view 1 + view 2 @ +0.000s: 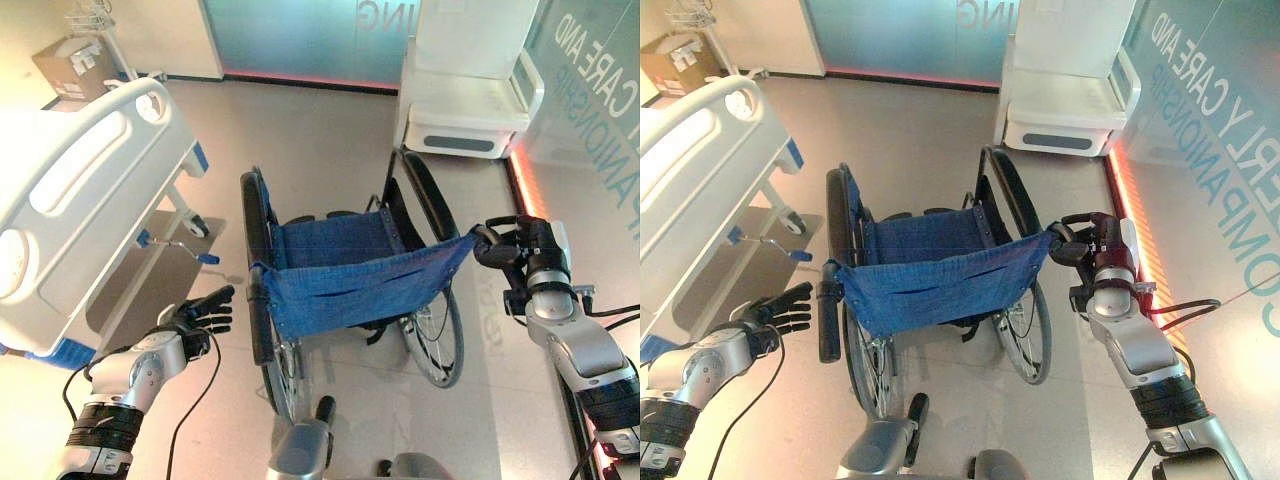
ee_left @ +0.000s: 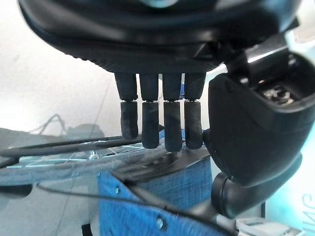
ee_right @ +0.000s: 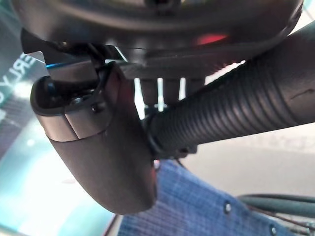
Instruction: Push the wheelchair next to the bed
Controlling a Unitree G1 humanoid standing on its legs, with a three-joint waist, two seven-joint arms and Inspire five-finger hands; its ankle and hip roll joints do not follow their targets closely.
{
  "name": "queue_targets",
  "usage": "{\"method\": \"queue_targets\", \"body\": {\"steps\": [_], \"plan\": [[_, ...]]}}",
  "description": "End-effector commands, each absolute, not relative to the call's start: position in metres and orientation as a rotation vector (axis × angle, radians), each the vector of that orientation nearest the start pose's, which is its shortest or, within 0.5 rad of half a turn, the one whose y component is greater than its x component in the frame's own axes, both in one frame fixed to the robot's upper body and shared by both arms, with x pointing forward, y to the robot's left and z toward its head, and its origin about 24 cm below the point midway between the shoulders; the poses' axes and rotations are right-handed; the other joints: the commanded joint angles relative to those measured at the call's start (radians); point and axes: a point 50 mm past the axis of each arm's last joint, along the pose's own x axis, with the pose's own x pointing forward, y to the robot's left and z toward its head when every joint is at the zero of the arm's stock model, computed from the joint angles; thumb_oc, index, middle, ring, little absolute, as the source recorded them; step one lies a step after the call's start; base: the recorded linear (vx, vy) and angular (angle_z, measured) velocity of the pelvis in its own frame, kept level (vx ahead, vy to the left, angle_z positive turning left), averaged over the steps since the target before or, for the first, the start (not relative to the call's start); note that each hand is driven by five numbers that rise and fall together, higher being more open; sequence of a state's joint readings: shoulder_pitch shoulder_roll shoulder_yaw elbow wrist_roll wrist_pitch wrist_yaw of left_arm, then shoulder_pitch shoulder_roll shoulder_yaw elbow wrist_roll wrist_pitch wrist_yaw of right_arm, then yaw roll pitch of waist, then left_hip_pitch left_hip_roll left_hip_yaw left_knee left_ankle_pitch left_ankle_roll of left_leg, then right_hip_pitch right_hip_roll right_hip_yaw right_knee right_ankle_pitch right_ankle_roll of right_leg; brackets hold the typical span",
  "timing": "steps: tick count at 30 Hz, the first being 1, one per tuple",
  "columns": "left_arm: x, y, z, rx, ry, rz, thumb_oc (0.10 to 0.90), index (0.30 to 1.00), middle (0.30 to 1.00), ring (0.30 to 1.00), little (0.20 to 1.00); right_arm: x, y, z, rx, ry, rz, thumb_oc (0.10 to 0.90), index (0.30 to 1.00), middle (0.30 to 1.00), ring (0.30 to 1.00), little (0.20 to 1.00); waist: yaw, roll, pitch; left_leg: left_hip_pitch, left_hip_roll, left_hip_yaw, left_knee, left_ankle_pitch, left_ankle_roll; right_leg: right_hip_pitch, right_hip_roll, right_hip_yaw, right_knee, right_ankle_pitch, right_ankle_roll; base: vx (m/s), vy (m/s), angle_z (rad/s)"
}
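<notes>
The wheelchair [image 1: 345, 290] stood at the centre of the frame on the floor [image 1: 320, 130], its blue sling back [image 1: 360, 280] facing the robot. The bed [image 1: 80, 190] lay at the upper left, apart from the chair with open floor between.

The right hand [image 1: 500, 245] was clenched round the right push handle [image 3: 231, 115], the ribbed grip lying across its palm. The left hand [image 1: 205, 312] was released, fingers [image 2: 157, 123] straight, just short of the left push handle [image 1: 256, 320] and not touching it.

In my judgement the left hand should close fully on its handle before any push. Driving from one side would swing the chair. Both handles should then be steered leftward, bringing the chair parallel to the bed rail without striking it.
</notes>
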State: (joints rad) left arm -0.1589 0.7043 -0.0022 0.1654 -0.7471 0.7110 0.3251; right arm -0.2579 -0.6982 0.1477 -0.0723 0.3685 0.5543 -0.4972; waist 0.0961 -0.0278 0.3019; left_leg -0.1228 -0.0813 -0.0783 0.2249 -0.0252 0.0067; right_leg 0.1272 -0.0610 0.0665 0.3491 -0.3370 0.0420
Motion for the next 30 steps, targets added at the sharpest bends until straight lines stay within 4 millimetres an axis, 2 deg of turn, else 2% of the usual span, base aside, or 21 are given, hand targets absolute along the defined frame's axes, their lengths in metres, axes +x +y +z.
{"method": "queue_targets", "body": {"steps": [1,3,4,6,7,8,11,12,14,15,16,20,24,25,26,27,28,30], "plan": [[0.271,0.311,0.083,0.13,0.502,0.336,0.4,0.3,0.3,0.3,0.3,0.288,-0.213,0.081,-0.231,0.287,-0.305,0.4,0.3,0.3,0.3,0.3,0.018,0.033,-0.117,-0.053,-0.046,-0.033,-0.107,0.146,0.054,-0.029,0.03,-0.072,0.232,0.303,0.065,0.31,0.138,-0.05],[0.275,0.311,0.089,0.146,0.484,0.309,0.4,0.3,0.3,0.3,0.3,0.289,-0.211,0.081,-0.222,0.281,-0.311,0.4,0.3,0.3,0.3,0.3,0.011,0.035,-0.119,-0.048,-0.06,-0.034,-0.106,0.138,0.06,-0.058,0.039,-0.068,0.225,0.303,0.059,0.25,0.066,0.03],[0.279,0.309,0.096,0.157,0.466,0.289,0.4,0.3,0.3,0.3,0.3,0.289,-0.213,0.081,-0.217,0.275,-0.315,0.4,0.3,0.3,0.3,0.3,0.009,0.036,-0.121,-0.05,-0.073,-0.041,-0.102,0.138,0.061,-0.066,0.049,-0.066,0.184,0.299,0.05,0.26,0.031,0.16],[0.283,0.304,0.103,0.163,0.444,0.264,0.4,0.3,0.3,0.3,0.3,0.289,-0.214,0.082,-0.208,0.268,-0.322,0.4,0.3,0.3,0.3,0.3,0.005,0.036,-0.122,-0.059,-0.09,-0.046,-0.08,0.126,0.059,-0.068,0.052,-0.079,0.08,0.273,0.031,0.22,-0.006,0.04],[0.285,0.299,0.105,0.166,0.421,0.25,0.4,0.3,0.3,0.3,0.3,0.289,-0.213,0.082,-0.202,0.261,-0.32,0.4,0.3,0.3,0.3,0.3,0.0,0.04,-0.117,-0.067,-0.098,-0.049,-0.05,0.116,0.051,-0.076,0.057,-0.076,-0.023,0.246,0.009,0.2,-0.027,0.0],[0.288,0.293,0.106,0.16,0.397,0.237,0.4,0.3,0.3,0.3,0.3,0.289,-0.214,0.083,-0.207,0.249,-0.314,0.4,0.3,0.3,0.3,0.3,-0.013,0.045,-0.1,-0.07,-0.107,-0.057,-0.008,0.119,0.039,-0.085,0.066,-0.062,-0.115,0.254,-0.005,0.17,-0.029,0.09],[0.298,0.274,0.115,0.136,0.321,0.216,0.4,0.3,0.3,0.3,0.3,0.295,-0.215,0.093,-0.212,0.2,-0.308,0.4,0.3,0.3,0.3,0.3,-0.053,0.044,-0.051,-0.054,-0.128,-0.071,0.029,0.085,0.026,-0.148,0.066,-0.002,-0.246,0.368,0.007,0.02,-0.044,0.61],[0.303,0.267,0.122,0.127,0.282,0.216,0.4,0.3,0.3,0.3,0.3,0.299,-0.214,0.1,-0.211,0.172,-0.307,0.4,0.3,0.3,0.3,0.3,-0.079,0.04,-0.029,-0.031,-0.134,-0.077,0.03,0.042,0.031,-0.202,0.06,0.04,-0.278,0.426,0.024,-0.05,-0.076,0.67],[0.31,0.257,0.138,0.104,0.215,0.219,0.4,0.3,0.3,0.3,0.3,0.305,-0.21,0.112,-0.198,0.134,-0.311,0.4,0.3,0.3,0.3,0.3,-0.13,0.038,0.006,0.024,-0.121,-0.081,0.034,-0.033,0.048,-0.333,0.063,0.098,-0.272,0.489,0.052,0.01,-0.127,0.44],[0.312,0.255,0.141,0.097,0.198,0.225,0.4,0.3,0.3,0.3,0.3,0.306,-0.208,0.113,-0.192,0.129,-0.311,0.4,0.3,0.3,0.3,0.3,-0.146,0.037,0.015,0.037,-0.116,-0.078,0.047,-0.057,0.053,-0.367,0.079,0.112,-0.23,0.495,0.057,0.18,-0.153,0.52],[0.313,0.253,0.144,0.097,0.186,0.23,0.4,0.3,0.3,0.3,0.3,0.306,-0.209,0.113,-0.186,0.135,-0.315,0.4,0.3,0.3,0.3,0.3,-0.154,0.031,0.009,0.059,-0.117,-0.079,0.057,-0.075,0.055,-0.368,0.081,0.112,-0.28,0.493,0.052,0.24,-0.128,0.78],[0.31,0.248,0.142,0.084,0.173,0.209,0.4,0.3,0.3,0.3,0.3,0.303,-0.219,0.109,-0.176,0.163,-0.35,0.4,0.3,0.3,0.3,0.3,-0.151,0.023,-0.04,0.131,-0.109,-0.129,0.006,-0.073,0.064,-0.293,0.091,0.084,-0.315,0.499,0.036,0.23,-0.068,0.78],[0.31,0.244,0.15,0.022,0.129,0.194,0.4,0.3,0.3,0.3,0.3,0.305,-0.217,0.111,-0.178,0.149,-0.348,0.4,0.3,0.3,0.3,0.3,-0.152,0.022,-0.051,0.16,-0.101,-0.144,-0.064,-0.078,0.075,-0.293,0.091,0.078,-0.307,0.507,0.033,0.02,0.007,0.11],[0.309,0.243,0.153,0.0,0.106,0.194,0.507,0.46,0.46,0.46,0.46,0.305,-0.215,0.112,-0.179,0.146,-0.348,0.4,0.3,0.3,0.3,0.3,-0.152,0.023,-0.049,0.165,-0.097,-0.143,-0.077,-0.076,0.078,-0.302,0.091,0.076,-0.297,0.507,0.034,-0.04,0.016,0.11],[0.308,0.243,0.155,-0.008,0.091,0.196,0.588,0.582,0.582,0.582,0.582,0.304,-0.214,0.11,-0.177,0.145,-0.349,0.4,0.3,0.3,0.3,0.3,-0.151,0.023,-0.048,0.17,-0.094,-0.145,-0.087,-0.075,0.08,-0.309,0.091,0.073,-0.291,0.507,0.036,-0.03,0.018,0.12],[0.307,0.244,0.157,-0.015,0.074,0.203,0.758,0.836,0.836,0.836,0.836,0.303,-0.214,0.109,-0.176,0.146,-0.349,0.4,0.3,0.3,0.3,0.3,-0.151,0.024,-0.045,0.176,-0.09,-0.144,-0.096,-0.074,0.082,-0.314,0.091,0.069,-0.284,0.506,0.037,-0.01,0.014,0.06],[0.305,0.245,0.158,-0.017,0.06,0.209,0.8,0.9,0.9,0.9,0.9,0.301,-0.214,0.107,-0.174,0.149,-0.351,0.4,0.3,0.3,0.3,0.3,-0.151,0.024,-0.044,0.182,-0.087,-0.144,-0.105,-0.072,0.083,-0.316,0.09,0.067,-0.279,0.505,0.039,0.0,0.0,0.0],[0.301,0.248,0.159,-0.021,0.047,0.219,0.8,0.9,0.9,0.9,0.9,0.299,-0.216,0.104,-0.171,0.16,-0.356,0.4,0.3,0.3,0.3,0.3,-0.149,0.024,-0.045,0.194,-0.085,-0.147,-0.115,-0.07,0.087,-0.315,0.09,0.064,-0.27,0.502,0.041,0.02,0.015,0.08]]}}
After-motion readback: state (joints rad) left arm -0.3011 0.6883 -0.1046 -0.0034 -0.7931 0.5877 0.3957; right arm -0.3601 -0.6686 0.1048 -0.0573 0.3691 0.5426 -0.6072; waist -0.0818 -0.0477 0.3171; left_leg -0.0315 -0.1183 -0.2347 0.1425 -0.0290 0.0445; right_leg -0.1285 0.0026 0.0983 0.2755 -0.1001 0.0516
